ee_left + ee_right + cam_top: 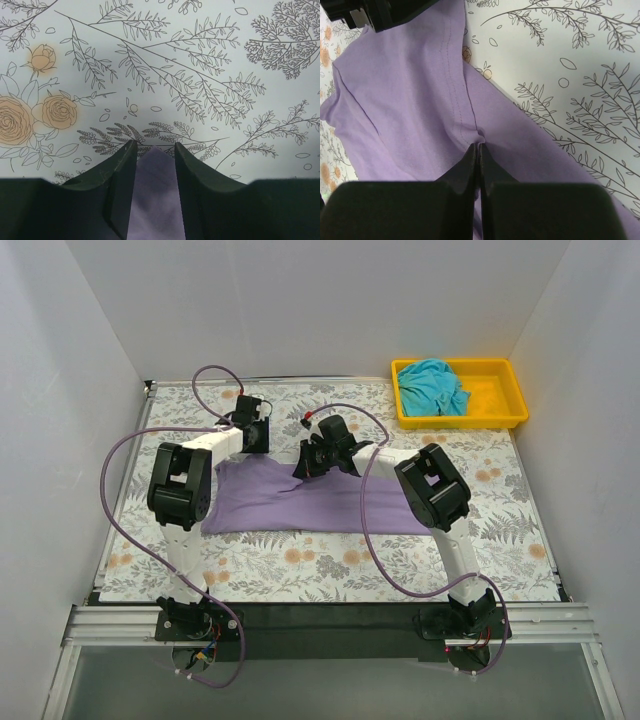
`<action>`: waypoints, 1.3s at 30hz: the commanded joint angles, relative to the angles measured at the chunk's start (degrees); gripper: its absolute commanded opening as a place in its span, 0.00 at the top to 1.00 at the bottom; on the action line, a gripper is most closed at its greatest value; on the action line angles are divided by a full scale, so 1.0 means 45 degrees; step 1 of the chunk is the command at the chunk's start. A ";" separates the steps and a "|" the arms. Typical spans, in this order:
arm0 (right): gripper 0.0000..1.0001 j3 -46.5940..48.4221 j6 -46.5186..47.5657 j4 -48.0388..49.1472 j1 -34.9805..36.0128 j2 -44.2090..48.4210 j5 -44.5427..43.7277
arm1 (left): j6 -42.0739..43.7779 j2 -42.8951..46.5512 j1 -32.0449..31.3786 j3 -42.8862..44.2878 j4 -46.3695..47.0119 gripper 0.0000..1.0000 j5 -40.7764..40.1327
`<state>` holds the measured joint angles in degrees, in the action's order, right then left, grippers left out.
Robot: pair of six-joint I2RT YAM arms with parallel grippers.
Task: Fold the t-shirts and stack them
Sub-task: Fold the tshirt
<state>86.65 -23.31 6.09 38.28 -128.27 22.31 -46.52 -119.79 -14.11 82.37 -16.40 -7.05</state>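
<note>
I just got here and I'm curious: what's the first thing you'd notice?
A big purple shirt lies in the middle of the flowery table, with the left gripper and right gripper at its far edge. A teal shirt sits bunched in a yellow tray at the far right corner.

Both arms: white links, chunky black joint housings; left arm [180,485], right arm [433,488]. A purple cable loops back from behind each pincer along its arm: left cable [112,510], right cable [365,530]. Small red mark [304,421] where the cable joins, just behind the right pincer [479,146]. Left pincer [155,145]: two matte near-black fingers [120,170], outer edges curved, tapering to blunt tips, inner faces flat. Right pincer: same dark fingers, a broad black block behind them. Bases [195,625] black, furthest from the pincers
</note>
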 commanded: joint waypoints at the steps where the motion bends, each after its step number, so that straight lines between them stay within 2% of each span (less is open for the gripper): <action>1: 0.95 0.0568 0.0200 0.0151 0.0067 -0.0324 0.0161 | 0.0065 -0.0314 -0.0087 -0.0276 -0.0144 0.66 -0.0269; 5: 0.95 0.0588 0.0238 0.0132 0.0086 -0.0266 0.0083 | -0.0013 -0.0314 -0.0087 -0.0471 -0.0222 0.78 -0.0250; 9: 0.96 0.0705 0.0219 0.0151 0.0086 -0.0305 0.0063 | -0.0091 -0.0178 -0.0087 -0.0628 -0.0261 0.99 -0.0172; 14: 0.95 0.1017 0.0141 0.0151 0.0086 -0.0363 0.0005 | -0.0188 0.0095 -0.0087 -0.0512 -0.0339 1.00 -0.0269; 25: 0.95 0.1486 0.0453 0.0132 0.0087 -0.0227 -0.0366 | -0.0618 0.0564 -0.0049 0.1148 -0.0885 1.00 -0.0543; 39: 0.96 0.1057 0.0590 0.0151 0.0067 0.0164 -0.0659 | -0.1419 0.1385 0.0303 0.1405 -0.0983 1.00 -0.1128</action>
<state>91.68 -22.04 5.93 38.33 -129.82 20.69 -51.48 -119.00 -13.67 87.77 -20.56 -10.17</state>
